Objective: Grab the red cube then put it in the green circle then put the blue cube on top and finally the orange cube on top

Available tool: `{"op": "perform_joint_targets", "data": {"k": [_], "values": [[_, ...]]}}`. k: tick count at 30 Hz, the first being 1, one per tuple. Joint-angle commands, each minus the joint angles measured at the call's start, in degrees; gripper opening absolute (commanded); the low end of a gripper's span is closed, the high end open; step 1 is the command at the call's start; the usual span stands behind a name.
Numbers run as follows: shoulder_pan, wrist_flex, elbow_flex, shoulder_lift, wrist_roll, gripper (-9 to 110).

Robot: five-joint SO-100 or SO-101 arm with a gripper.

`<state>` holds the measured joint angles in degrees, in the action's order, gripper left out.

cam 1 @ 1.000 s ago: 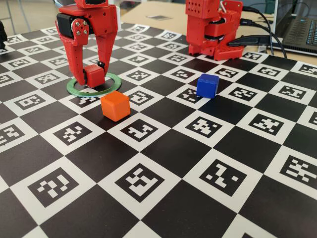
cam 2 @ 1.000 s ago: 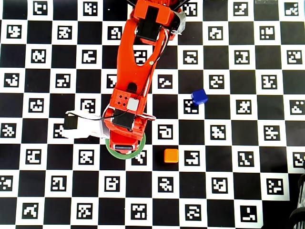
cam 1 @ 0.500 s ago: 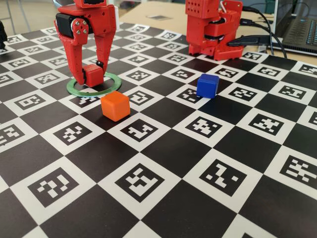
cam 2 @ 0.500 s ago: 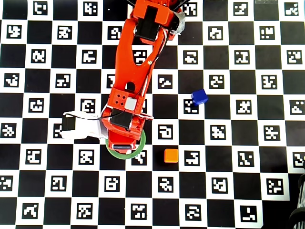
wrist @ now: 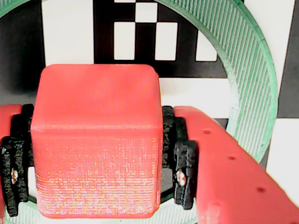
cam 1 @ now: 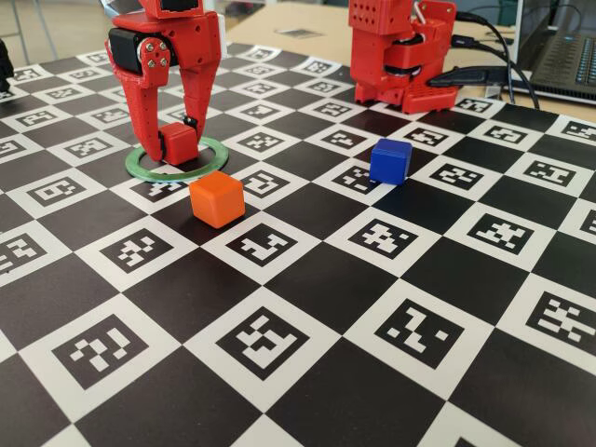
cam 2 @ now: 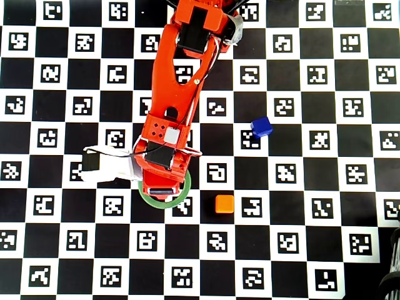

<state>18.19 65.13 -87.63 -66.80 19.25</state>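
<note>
My gripper (cam 1: pixel 175 145) is shut on the red cube (cam 1: pixel 178 142) and holds it inside the green circle (cam 1: pixel 212 160), at or just above the board. In the wrist view the red cube (wrist: pixel 98 140) fills the space between the black pads (wrist: pixel 180 158) of the gripper (wrist: pixel 96 161), with the green circle (wrist: pixel 252 79) curving around it. The orange cube (cam 1: pixel 217 197) sits just in front of the ring. Farther right stands the blue cube (cam 1: pixel 389 160). In the overhead view the arm hides the red cube; the green circle (cam 2: pixel 183 195), orange cube (cam 2: pixel 224 204) and blue cube (cam 2: pixel 261 127) show.
The checkered marker board (cam 1: pixel 391 307) covers the table. The arm's red base (cam 1: pixel 400 56) stands at the back, with a laptop (cam 1: pixel 559 47) and cables behind it to the right. A white camera mount (cam 2: pixel 106 165) sticks out to the left in the overhead view.
The gripper with the red cube has barely shifted over the ring. Its grip is the same, and the orange and blue cubes have not moved.
</note>
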Motion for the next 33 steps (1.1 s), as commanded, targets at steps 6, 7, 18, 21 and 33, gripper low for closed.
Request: {"op": "perform_joint_targets", "data": {"k": [6, 7, 18, 21, 33], "values": [[0.79, -0.62, 0.0, -5.54, -0.35, 33], [0.88, -0.62, -0.09, -5.71, -0.44, 34], [1.49, 6.42, 4.83, -11.95, -1.23, 37], [1.49, 12.48, 9.58, -14.59, -1.49, 37], [-4.92, 32.26, 16.26, -27.51, -6.06, 37]]}}
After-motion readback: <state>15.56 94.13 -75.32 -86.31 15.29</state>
